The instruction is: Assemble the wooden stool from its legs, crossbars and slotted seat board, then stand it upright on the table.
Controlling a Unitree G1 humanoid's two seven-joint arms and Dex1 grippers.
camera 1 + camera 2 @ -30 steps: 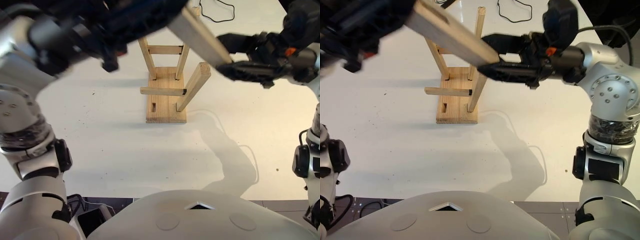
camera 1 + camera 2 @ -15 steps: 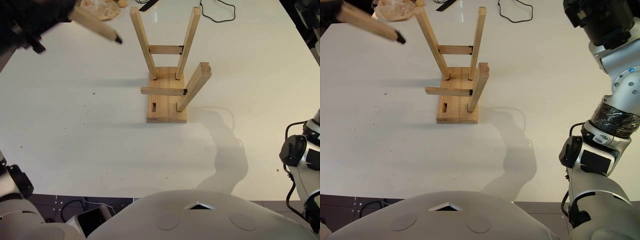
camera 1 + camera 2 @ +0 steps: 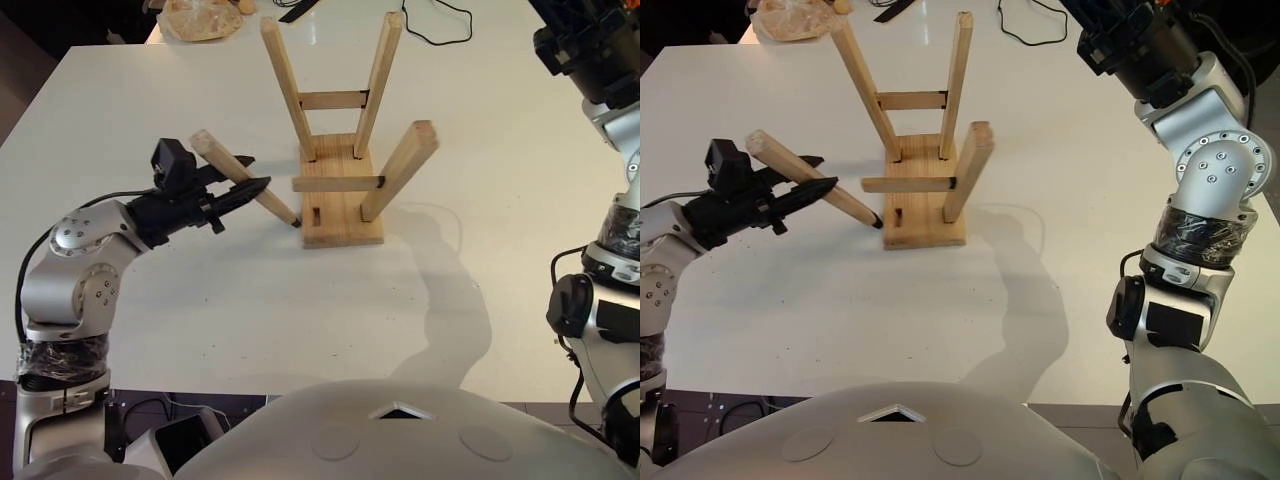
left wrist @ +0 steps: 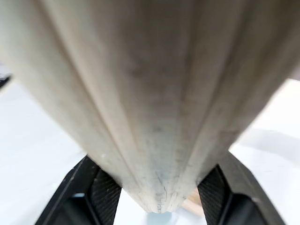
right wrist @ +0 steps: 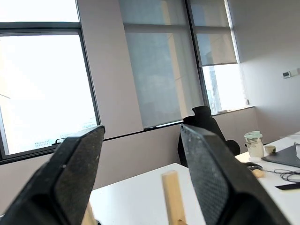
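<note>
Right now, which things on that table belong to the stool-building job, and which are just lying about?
Part of the job: seat board, three legs standing in it, two crossbars, loose leg held in the left gripper.
Lying about: crumpled bag and black cable, both at the far side.

At centre frame in the head views, the seat board (image 3: 343,228) lies on the table (image 3: 250,310). Three legs (image 3: 402,168) stand on it: two at its far end, one near right. A crossbar (image 3: 331,100) joins the far pair. To the left, the left gripper (image 3: 252,173) holds a loose leg (image 3: 277,206) slanted, its tip just beside the board.
</note>
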